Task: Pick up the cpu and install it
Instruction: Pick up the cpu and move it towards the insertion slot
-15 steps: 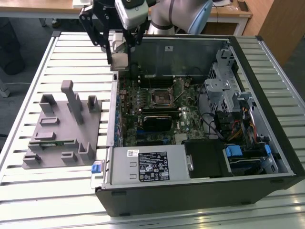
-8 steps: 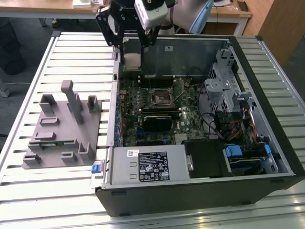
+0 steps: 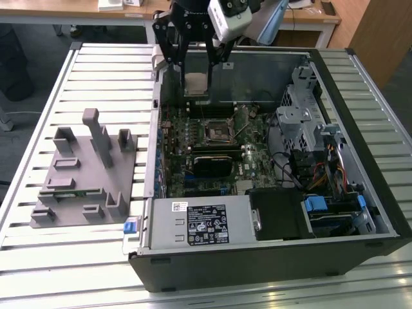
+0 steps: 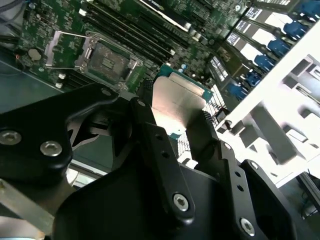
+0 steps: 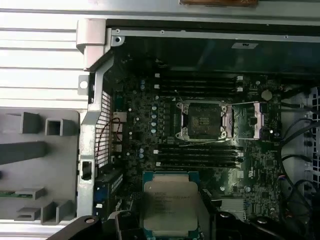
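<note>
The cpu (image 3: 196, 84) is a thin square chip with a pale silver top, held in the air over the far part of the open computer case (image 3: 270, 257). My gripper (image 3: 196, 76) is shut on it, one black finger on each side. In both wrist views the cpu (image 4: 177, 100) (image 5: 170, 202) sits between the fingers (image 4: 150, 132). The open cpu socket (image 3: 217, 132) (image 5: 201, 120) (image 4: 107, 60) on the green motherboard lies below, with its metal frame lifted to one side. The chip is not touching the board.
A grey holder fixture (image 3: 84, 174) with a green memory stick (image 3: 71, 193) stands on the slatted table at the exterior view's left. Inside the case are a black cooler block (image 3: 209, 164), a labelled power supply (image 3: 199, 222) and a metal drive cage (image 3: 302, 122).
</note>
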`<control>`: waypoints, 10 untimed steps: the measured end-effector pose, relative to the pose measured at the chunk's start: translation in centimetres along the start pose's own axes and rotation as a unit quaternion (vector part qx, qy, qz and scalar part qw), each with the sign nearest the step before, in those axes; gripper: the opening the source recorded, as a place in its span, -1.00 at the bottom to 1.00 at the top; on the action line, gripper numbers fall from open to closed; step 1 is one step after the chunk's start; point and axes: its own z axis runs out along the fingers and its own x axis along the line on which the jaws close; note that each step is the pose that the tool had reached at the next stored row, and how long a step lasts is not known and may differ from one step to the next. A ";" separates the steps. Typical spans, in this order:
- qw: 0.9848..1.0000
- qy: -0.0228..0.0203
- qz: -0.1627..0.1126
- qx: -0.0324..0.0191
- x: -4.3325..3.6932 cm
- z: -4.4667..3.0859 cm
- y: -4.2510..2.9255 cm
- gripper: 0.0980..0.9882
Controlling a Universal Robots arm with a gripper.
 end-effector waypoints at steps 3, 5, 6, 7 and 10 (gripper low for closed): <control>1.000 0.000 0.002 0.000 -0.87 0.28 0.13 -0.05; 1.000 0.000 0.004 0.000 -1.43 0.48 0.20 -0.05; 1.000 0.000 0.004 0.000 -1.67 0.58 0.24 -0.05; 1.000 0.000 0.005 0.000 -1.93 0.67 0.29 -0.05; 1.000 0.000 0.007 0.000 -2.72 0.95 0.49 -0.05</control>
